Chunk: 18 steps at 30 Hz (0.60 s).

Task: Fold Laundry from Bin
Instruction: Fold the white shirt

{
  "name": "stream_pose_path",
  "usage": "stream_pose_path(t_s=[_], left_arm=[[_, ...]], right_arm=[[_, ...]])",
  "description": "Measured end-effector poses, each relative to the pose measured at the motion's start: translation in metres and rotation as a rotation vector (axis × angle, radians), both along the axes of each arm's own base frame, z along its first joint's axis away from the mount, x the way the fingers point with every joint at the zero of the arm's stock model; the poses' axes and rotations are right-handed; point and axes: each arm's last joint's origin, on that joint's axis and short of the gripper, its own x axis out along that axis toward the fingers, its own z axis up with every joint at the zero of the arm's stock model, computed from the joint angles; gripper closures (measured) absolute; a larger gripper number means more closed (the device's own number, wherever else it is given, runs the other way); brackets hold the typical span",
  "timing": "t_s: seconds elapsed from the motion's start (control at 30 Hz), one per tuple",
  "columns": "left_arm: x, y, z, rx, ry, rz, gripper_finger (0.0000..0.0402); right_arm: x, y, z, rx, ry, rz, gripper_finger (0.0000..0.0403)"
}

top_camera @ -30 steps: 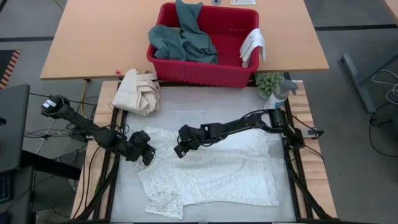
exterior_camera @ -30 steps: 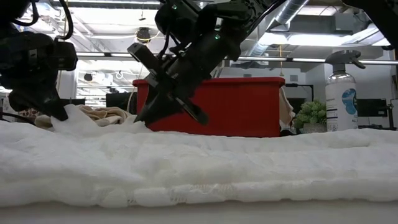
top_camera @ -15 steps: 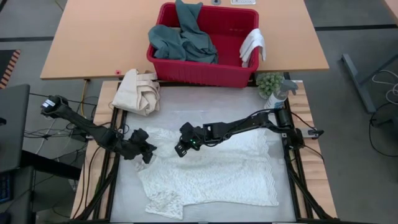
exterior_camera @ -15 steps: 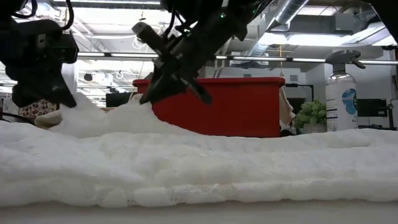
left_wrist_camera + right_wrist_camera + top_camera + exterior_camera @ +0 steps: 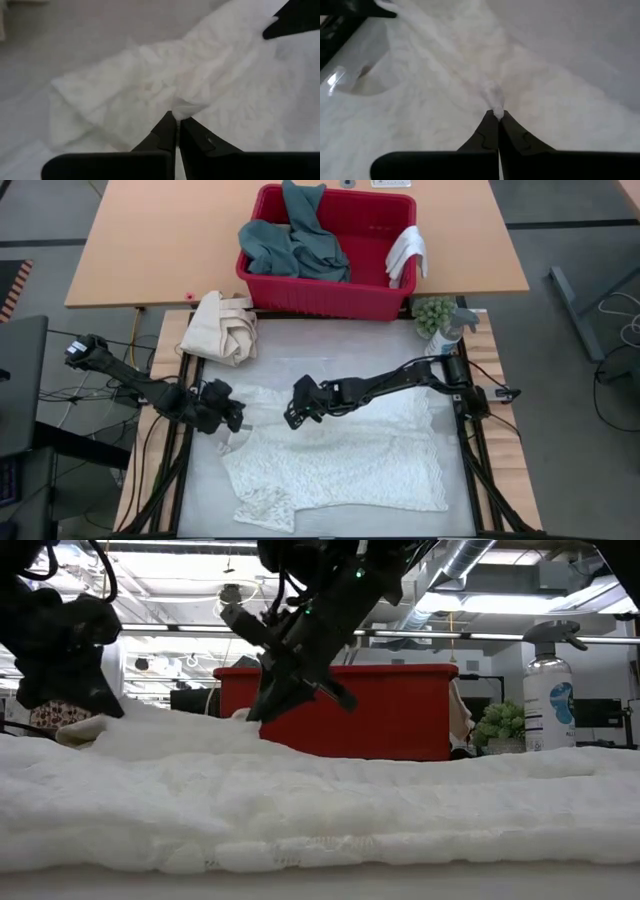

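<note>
A white textured cloth (image 5: 340, 450) of the laundry lies spread over the table. Its far-left part is raised into a low ridge (image 5: 180, 725) between my two grippers. My left gripper (image 5: 232, 423) is shut on the cloth's left corner. My right gripper (image 5: 291, 418) is shut on the cloth's far edge, a little to the right of the left one. The red bin (image 5: 300, 298) stands on the wooden table beyond, with a teal-green garment (image 5: 295, 245) and a small white cloth (image 5: 407, 252) hanging over its rim. My left gripper pinches a small fold of the white cloth (image 5: 184, 107) between its two fingertips, near the cloth's far-left corner. The fingers slant down from the table's left. The pinched part is lifted off the table and the rest lies flat. My right gripper pinches a small tuft of the white cloth (image 5: 494, 100) at its fingertips, on the far edge. The fingers slant down from the table's right. The tuft is raised and the cloth slopes away from it onto the table.
A cream canvas bundle (image 5: 222, 326) lies at the table's far-left corner. A spray bottle (image 5: 447, 332) and a small green plant (image 5: 433, 312) stand at the far right. Black frame rails (image 5: 470, 440) run along both sides.
My left gripper has gone toward the table's far edge and slightly up, tipping as it went. My right gripper has risen a little. The cloth's far-left part has come up off the table and now stretches as a low ridge between them; the rest has stayed flat.
</note>
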Motion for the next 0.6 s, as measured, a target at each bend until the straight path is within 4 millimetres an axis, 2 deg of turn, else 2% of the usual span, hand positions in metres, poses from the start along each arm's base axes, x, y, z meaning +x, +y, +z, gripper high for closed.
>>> stream_pose_path(t_s=[0.43, 0.6], left_arm=[[0.001, 0.003, 0.001, 0.096, -0.020, 0.035, 0.0401], [0.002, 0.007, 0.000, 0.082, -0.016, 0.063, 0.0401]], right_arm=[[0.002, -0.013, -0.005, 0.013, 0.004, -0.041, 0.0385], [0.002, -0.015, -0.006, 0.016, 0.008, -0.046, 0.0385]])
